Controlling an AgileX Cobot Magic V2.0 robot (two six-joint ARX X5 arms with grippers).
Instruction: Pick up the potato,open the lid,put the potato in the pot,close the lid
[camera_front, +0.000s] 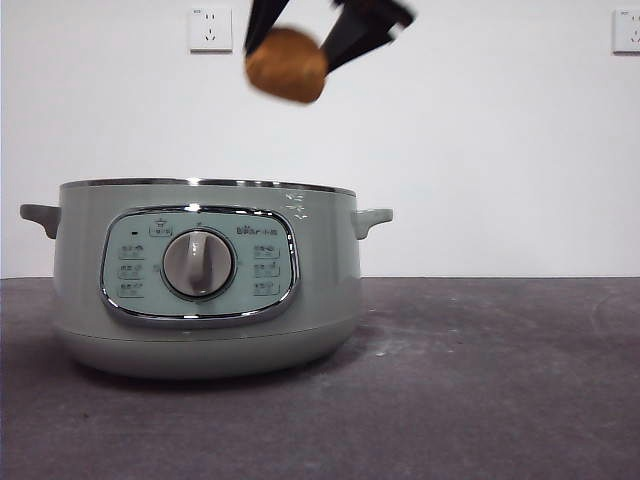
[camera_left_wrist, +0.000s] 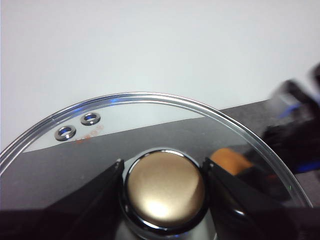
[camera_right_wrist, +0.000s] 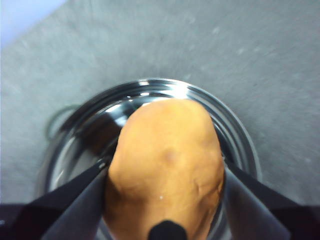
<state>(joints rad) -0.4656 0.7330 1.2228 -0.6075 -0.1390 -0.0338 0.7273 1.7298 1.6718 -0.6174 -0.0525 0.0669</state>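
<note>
Grey table (camera_front: 500, 400), bare to the right. On its left half, the pot (camera_front: 205, 290): lidless, chrome rim showing, dial and panel facing near; from the right wrist view, steel bowl open directly beneath the load. Heavy and steady by the look of it, needing no hold.

Off the pot and held up in the air, the lid (camera_left_wrist: 150, 135): clear glass, chrome edge, two small vents. Left gripper (camera_left_wrist: 162, 187) clamped on the round knob, one jaw on each side. Probably stiff, brittle and slick on the glass; best taken only by the knob and lowered level onto the rim.

High above the pot's right half, near the top of the front view, the potato (camera_front: 288, 64), pinched at its flanks by the right gripper (camera_right_wrist: 165, 175), jaws spread just to its width. Likely firm, fairly light, skin dull enough to resist slipping; grip across the thick middle looks sound. Not yet in the pot; likely ready for lowering and release.
</note>
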